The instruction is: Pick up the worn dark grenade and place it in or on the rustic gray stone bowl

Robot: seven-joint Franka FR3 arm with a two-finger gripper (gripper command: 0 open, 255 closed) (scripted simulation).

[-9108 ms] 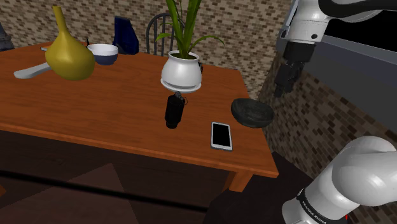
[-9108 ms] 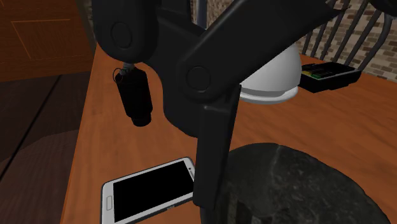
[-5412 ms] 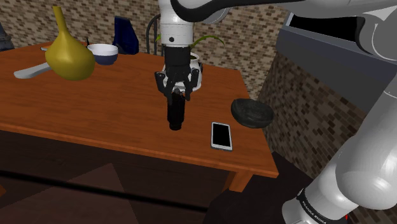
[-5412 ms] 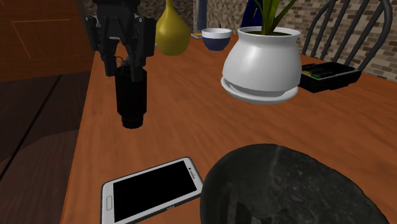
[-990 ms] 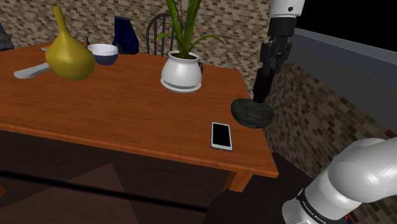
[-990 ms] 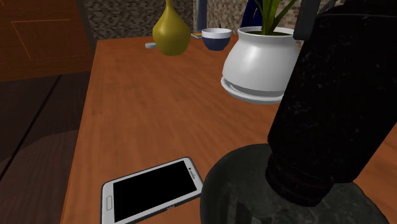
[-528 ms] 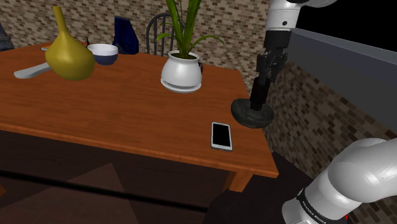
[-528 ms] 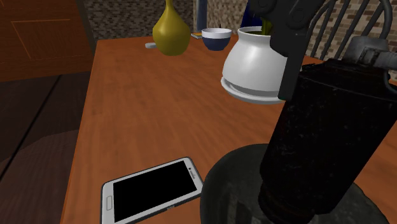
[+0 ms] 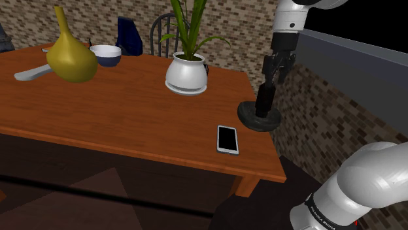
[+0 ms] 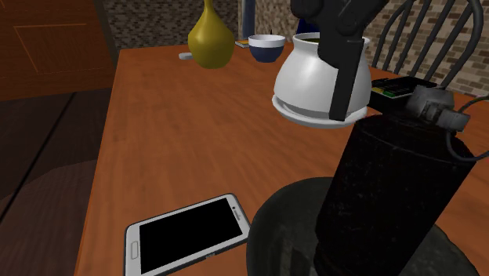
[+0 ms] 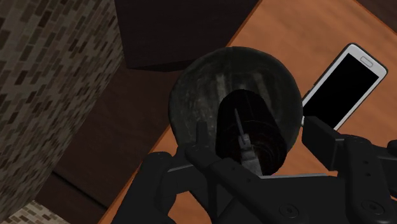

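**Table corner: grenade in the bowl, next job is a clean exit**

Brick wall (image 9: pixel 242 19) backs a wooden table (image 9: pixel 98 111), and I'm working at its near corner beside the stand. From the shoulder view, the dark stone bowl (image 9: pixel 248 120) sits close to the table's edge. The phone (image 9: pixel 227 139) lies at about eight o'clock from it, and the white plant pot (image 9: pixel 186 73) is well off at ten o'clock.

The grenade (image 10: pixel 392 196) stands on end inside the bowl, base down in the hollow. Its lever (image 10: pixel 433 103) and ring are uppermost.

Down the wrist camera, the gripper (image 11: pixel 261 143) has its fingers spread well apart, one on either side of the grenade's top. As far as I can judge, neither touches it, so the tool is open and carrying nothing. The shoulder view puts the hand just above the grenade, at twelve o'clock from it.

I read the placing as essentially done, and what remains is getting out without upsetting it. A tall thing balanced upright in a shallow bowl will tip at the slightest nudge. I'd hold the fingers wide and lift straight up along the grenade's own axis. I wouldn't swing sideways until the fingertips are clear of the lever and ring. The ring is what I'd worry about snagging.
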